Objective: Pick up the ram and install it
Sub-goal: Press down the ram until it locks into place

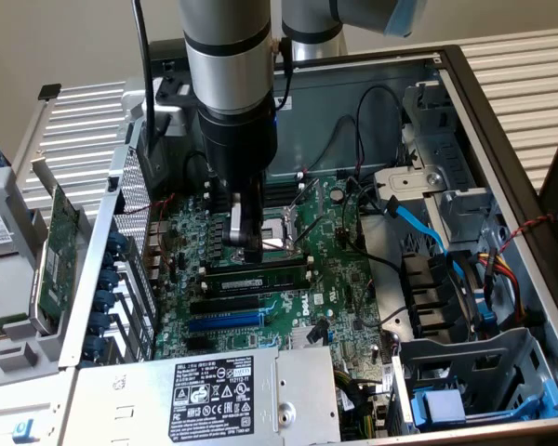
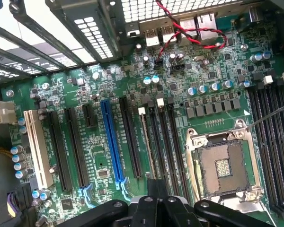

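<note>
Readable: Dell logo in white on the motherboard (image 1: 309,299), below the claw (image 1: 247,243). White certification marks on the black label (image 1: 216,386) nearer the camera, small print illegible.

Ram (image 1: 260,280): long, narrow green stick with dark chips, seated lengthwise in slot, centre of exterior frame.

The green motherboard (image 2: 132,94) lies below the camera, with 1 blue expansion slot (image 2: 111,142), 1 white slot (image 2: 37,147) and several black slots between and beside them. The open metal-framed CPU socket (image 2: 223,166) sits between 2 banks of black memory slots (image 2: 163,142). A red-and-black twisted wire (image 2: 199,38) loops over the rear ports. The gripper (image 2: 156,208), closed, hangs near the socket.
</note>
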`<state>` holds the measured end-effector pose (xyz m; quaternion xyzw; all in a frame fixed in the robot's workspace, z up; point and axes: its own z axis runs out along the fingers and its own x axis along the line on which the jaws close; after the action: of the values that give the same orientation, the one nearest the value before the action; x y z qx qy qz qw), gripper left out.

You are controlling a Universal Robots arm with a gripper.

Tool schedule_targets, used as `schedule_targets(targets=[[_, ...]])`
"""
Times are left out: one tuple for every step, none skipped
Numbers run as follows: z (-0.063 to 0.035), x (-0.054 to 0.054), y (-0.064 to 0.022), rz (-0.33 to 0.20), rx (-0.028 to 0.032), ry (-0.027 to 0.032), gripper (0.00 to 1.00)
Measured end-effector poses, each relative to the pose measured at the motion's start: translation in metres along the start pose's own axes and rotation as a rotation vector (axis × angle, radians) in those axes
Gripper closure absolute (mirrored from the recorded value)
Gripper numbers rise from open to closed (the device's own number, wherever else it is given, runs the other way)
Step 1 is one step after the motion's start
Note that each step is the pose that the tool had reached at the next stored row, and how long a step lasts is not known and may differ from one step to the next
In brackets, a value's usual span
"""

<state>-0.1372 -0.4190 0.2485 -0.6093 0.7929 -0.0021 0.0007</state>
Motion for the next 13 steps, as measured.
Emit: schedule_targets(targets=[[0.0, 0.0, 0.0, 0.015, -0.0001, 0.0, 0.89], [0.0, 0.0, 0.0, 0.029, -0.0001, 0.0001, 0.89], [0.0, 0.0, 0.0, 0.044, -0.0001, 0.0002, 0.89], [0.0, 0.0, 0.0, 0.059, -0.0001, 0.0003, 0.89], [0.0, 0.0, 0.0, 0.074, -0.0001, 0.0003, 0.89], [0.0, 0.0, 0.0, 0.09, -0.0001, 0.0003, 0.89], [0.0, 0.0, 0.0, 0.105, -0.0002, 0.0005, 0.89], [0.0, 0.0, 0.0, 0.119, -0.0002, 0.0005, 0.89], [0.0, 0.0, 0.0, 0.134, -0.0002, 0.0006, 0.89], [0.0, 0.0, 0.0, 0.149, -0.0002, 0.0007, 0.89], [0.0, 0.0, 0.0, 0.164, -0.0002, 0.0007, 0.89], [0.0, 0.0, 0.0, 0.179, -0.0003, 0.0008, 0.89], [0.0, 0.0, 0.0, 0.194, -0.0002, 0.0008, 0.89]])
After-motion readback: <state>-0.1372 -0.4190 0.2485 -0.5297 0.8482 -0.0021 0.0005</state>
